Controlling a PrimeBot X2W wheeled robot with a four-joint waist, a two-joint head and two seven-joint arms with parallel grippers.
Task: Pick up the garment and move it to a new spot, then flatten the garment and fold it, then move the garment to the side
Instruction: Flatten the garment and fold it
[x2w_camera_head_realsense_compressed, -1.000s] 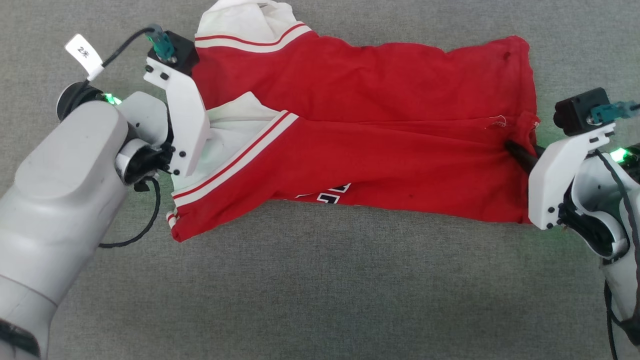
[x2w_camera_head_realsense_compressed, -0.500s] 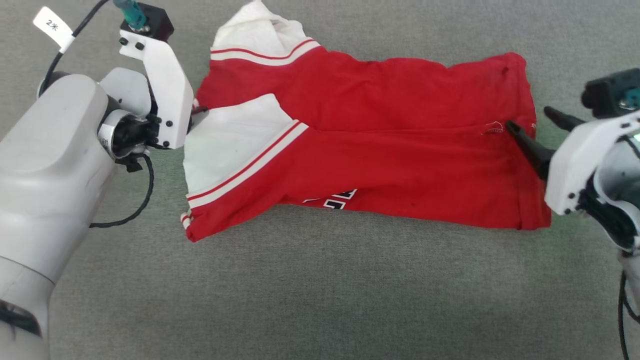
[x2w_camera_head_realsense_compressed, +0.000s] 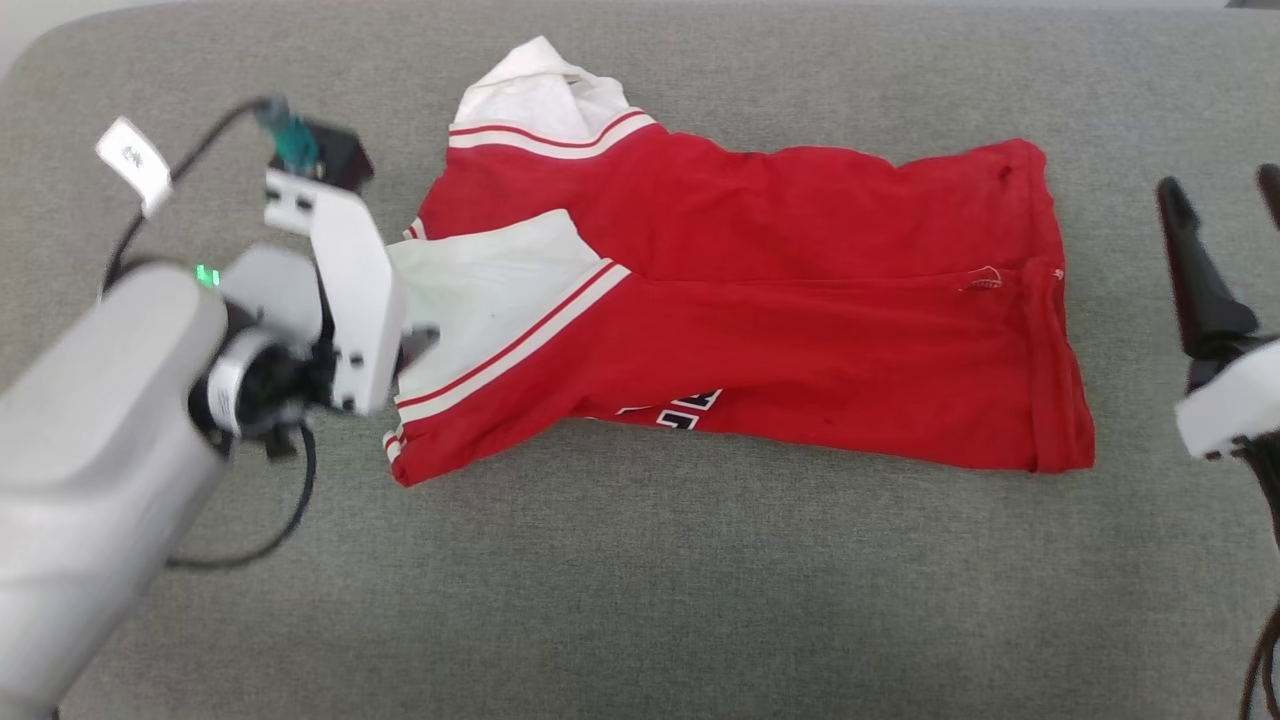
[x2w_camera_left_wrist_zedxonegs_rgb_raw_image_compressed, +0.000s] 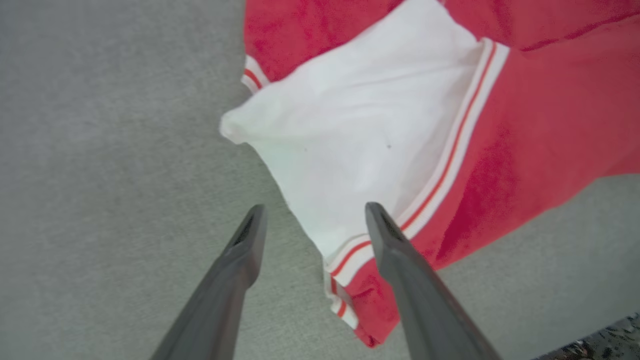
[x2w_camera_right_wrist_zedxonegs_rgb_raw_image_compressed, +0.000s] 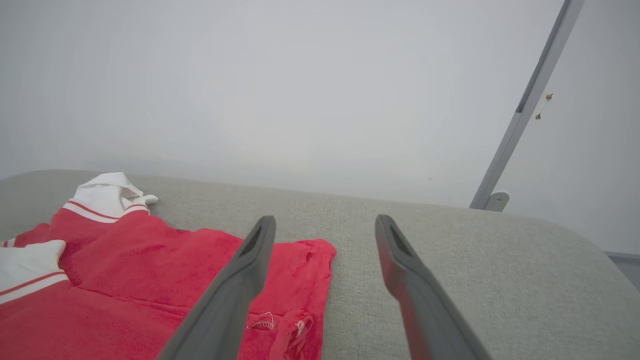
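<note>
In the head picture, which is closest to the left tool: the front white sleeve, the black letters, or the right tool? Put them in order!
1. Front white sleeve, right beside the left tool.
2. Black letters, along the lower red edge.
3. Right tool, far right side.

The garment lies on the table, folded lengthwise, with its sleeves at its left end and its hem at its right end. The left pincer hangs over the garment's left end, at the nearer sleeve's edge. The right pincer stands beyond the garment's right end, apart from it.
</note>
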